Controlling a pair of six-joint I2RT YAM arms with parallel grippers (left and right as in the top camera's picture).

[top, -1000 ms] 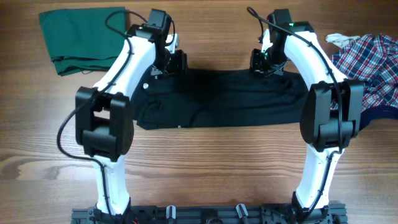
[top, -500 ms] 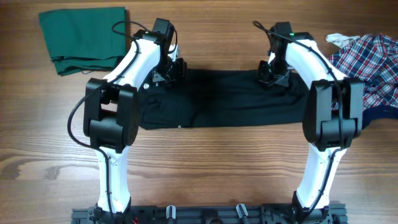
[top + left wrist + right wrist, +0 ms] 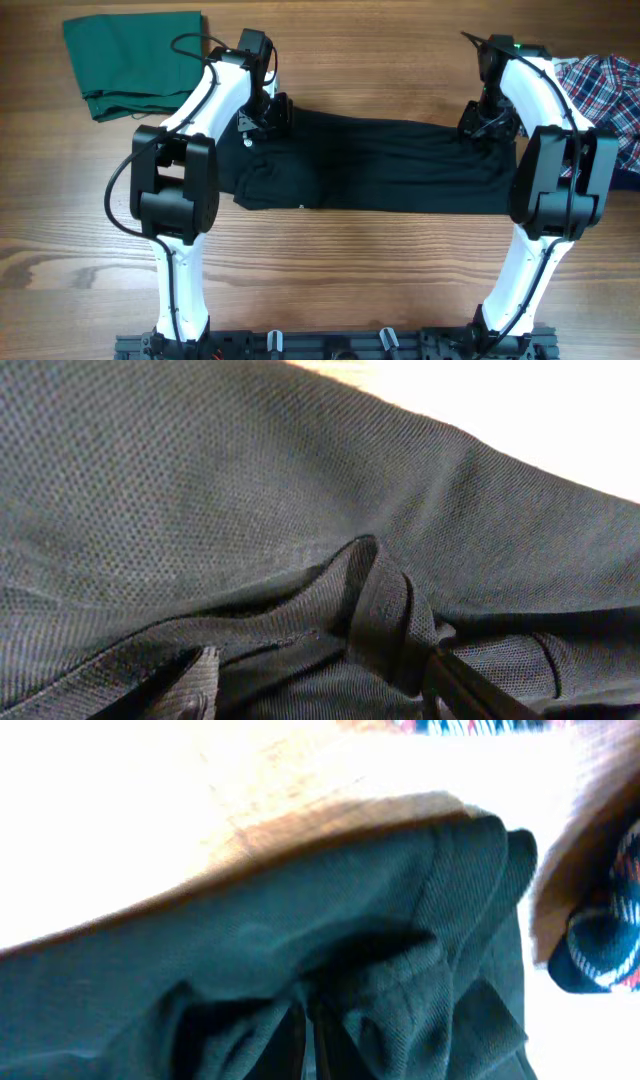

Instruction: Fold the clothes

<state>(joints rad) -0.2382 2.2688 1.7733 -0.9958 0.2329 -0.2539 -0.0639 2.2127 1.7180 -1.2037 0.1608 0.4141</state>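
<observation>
The clothes are a black polo shirt [image 3: 380, 165] lying as a wide band across the middle of the table. My left gripper [image 3: 268, 113] is at its top left corner. In the left wrist view this gripper [image 3: 320, 690] is open, its fingers [image 3: 195, 680] wide apart with bunched mesh fabric [image 3: 300, 510] lying between them. At the shirt's top right corner sits my right gripper [image 3: 487, 122]. Seen from the right wrist, that gripper [image 3: 308, 1040] is shut on a pinched fold of the shirt [image 3: 300, 920], near its edge.
A folded green garment [image 3: 130, 60] lies at the back left. A red-white-blue plaid shirt [image 3: 610, 85] is heaped at the back right, close to my right arm, and its plaid cloth [image 3: 600, 935] shows in the right wrist view. Bare wooden table [image 3: 350, 270] lies in front.
My right gripper has moved to the right with the shirt's top edge in it, stretching the shirt wider and dragging it rightward. My left gripper has stayed near the top left corner.
</observation>
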